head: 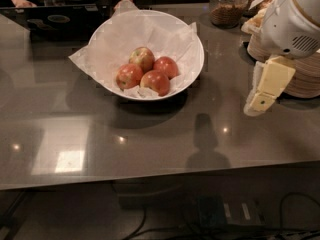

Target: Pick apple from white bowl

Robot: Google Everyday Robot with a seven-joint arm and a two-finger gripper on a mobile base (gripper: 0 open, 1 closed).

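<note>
The white bowl (187,41), lined with crinkled white paper, stands on the grey table at the upper middle. Several apples lie in it. The deep red apple (166,66) is the rightmost one. An apple with a yellow-green side (142,58) lies behind it, and two orange-red apples (129,76) (156,82) lie in front. My gripper (256,106) hangs at the right, pointing down and left, well clear of the bowl's right rim and well above the table. It holds nothing.
Stacks of beige paper plates (300,79) stand behind my gripper at the right edge. A glass jar (227,6) is at the back right. A black laptop (55,19) and a person's hands (22,3) are at the back left. The table's front edge (150,176) runs across below.
</note>
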